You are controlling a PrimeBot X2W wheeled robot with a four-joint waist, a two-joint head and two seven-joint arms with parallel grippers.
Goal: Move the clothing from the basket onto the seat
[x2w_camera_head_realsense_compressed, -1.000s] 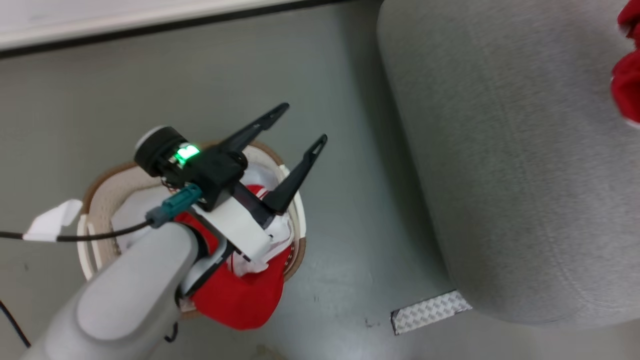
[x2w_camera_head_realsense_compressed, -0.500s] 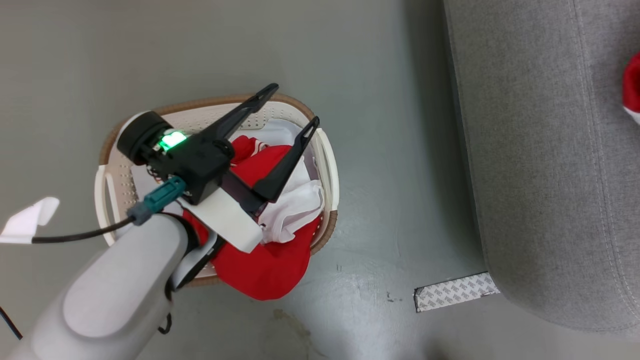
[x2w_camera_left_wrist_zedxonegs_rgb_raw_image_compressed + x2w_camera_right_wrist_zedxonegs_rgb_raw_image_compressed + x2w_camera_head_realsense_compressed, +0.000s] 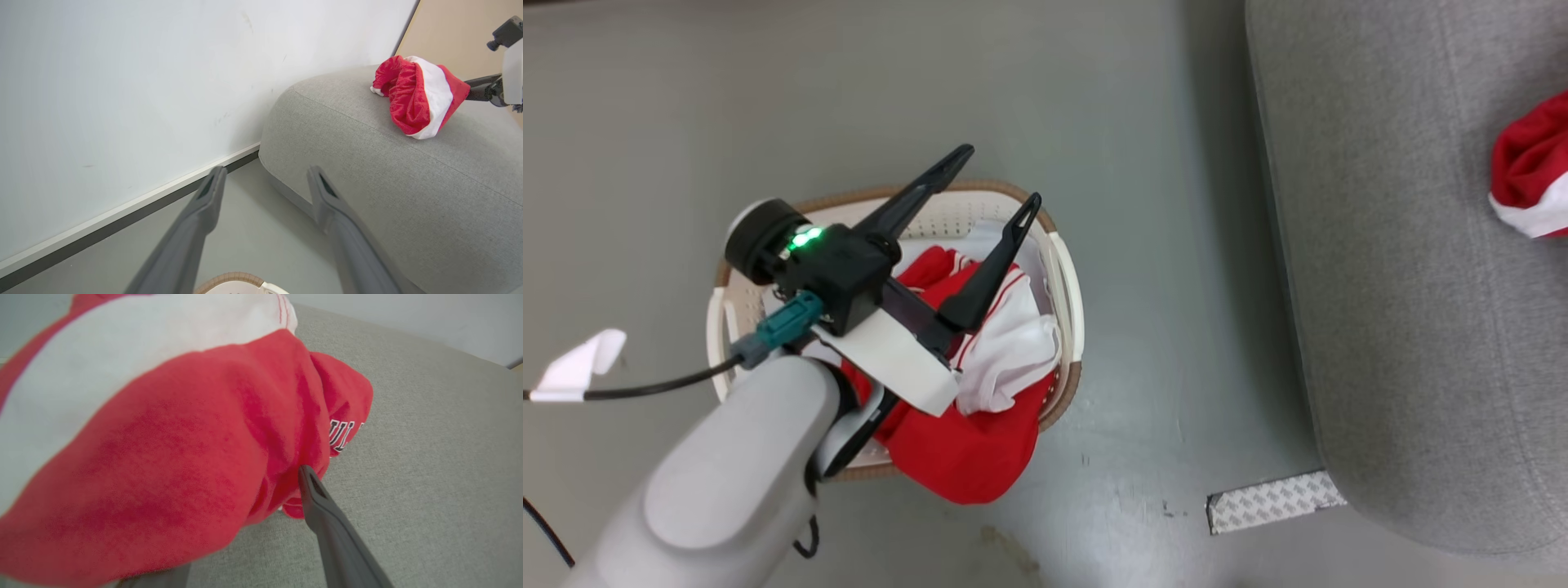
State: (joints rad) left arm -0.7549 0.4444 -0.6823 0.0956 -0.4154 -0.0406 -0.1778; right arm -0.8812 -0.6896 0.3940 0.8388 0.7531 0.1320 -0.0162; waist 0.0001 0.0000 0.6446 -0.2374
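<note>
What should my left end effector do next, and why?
Probably lower the left end effector onto the red clothing and close. Its fingers stand open above the basket, where garments lie heaped, one draped over the rim.

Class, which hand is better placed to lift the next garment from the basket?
Left. The left hand hovers open above the clothing in the basket; the right hand is at the seat by another garment.
</note>
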